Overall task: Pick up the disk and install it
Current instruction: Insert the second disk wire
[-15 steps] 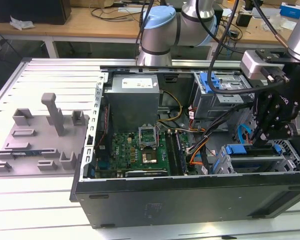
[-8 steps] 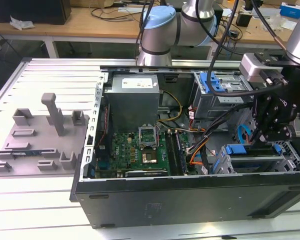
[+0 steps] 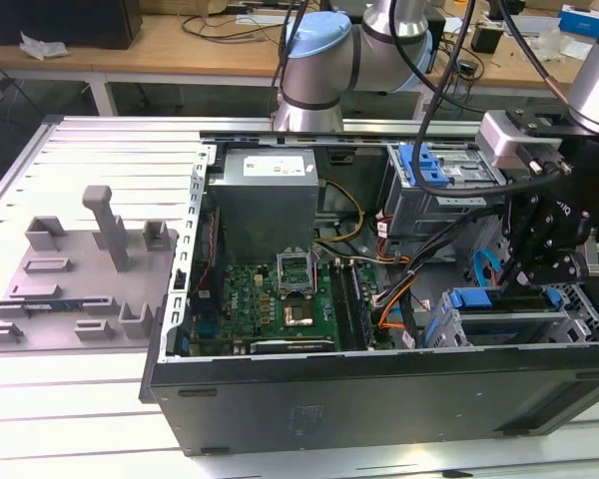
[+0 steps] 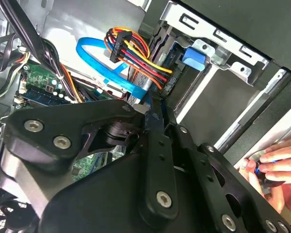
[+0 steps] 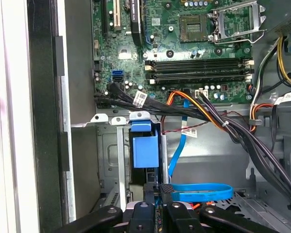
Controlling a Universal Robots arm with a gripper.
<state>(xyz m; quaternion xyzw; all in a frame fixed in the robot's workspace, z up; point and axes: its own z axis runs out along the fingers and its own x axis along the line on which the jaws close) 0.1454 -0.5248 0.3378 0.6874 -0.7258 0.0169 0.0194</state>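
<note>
Because the gripper (image 3: 535,283) covers most of it, the disk (image 3: 527,293) is hard to make out. In the exterior view it is a dark slab with blue at its ends, standing on edge under the fingertips at about 3 o'clock of the picture, at the mouth of the drive cage (image 3: 519,324) in the open computer case (image 3: 379,404). In the first wrist view it shows as a thin blue-edged sliver (image 5: 158,206) between the black fingers (image 5: 167,190). Its label and flat faces are hidden. The fingers are clenched on that thin edge, pads close together on either side. How far the slab sits in the cage I cannot tell.

Just beside the fingertips in the first wrist view stands a blue latch (image 5: 145,151) on the cage's metal frame, and a flat blue cable (image 5: 199,191) loops nearby. In the second wrist view the same kind of cable (image 4: 101,62) curls past a bundle of orange, yellow and red wires (image 4: 136,56), while the black gripper linkage blocks the lower part.

A person's hand (image 4: 277,167) is cut off by the edge of the second wrist view. It pinches something small and dark that I cannot identify.

Farther out in the exterior view, the motherboard (image 3: 280,299) lies at 6 o'clock from the grey power supply (image 3: 265,200). A grey upright post (image 3: 108,225) stands on a fixture at 9 o'clock, well apart from the case.
</note>
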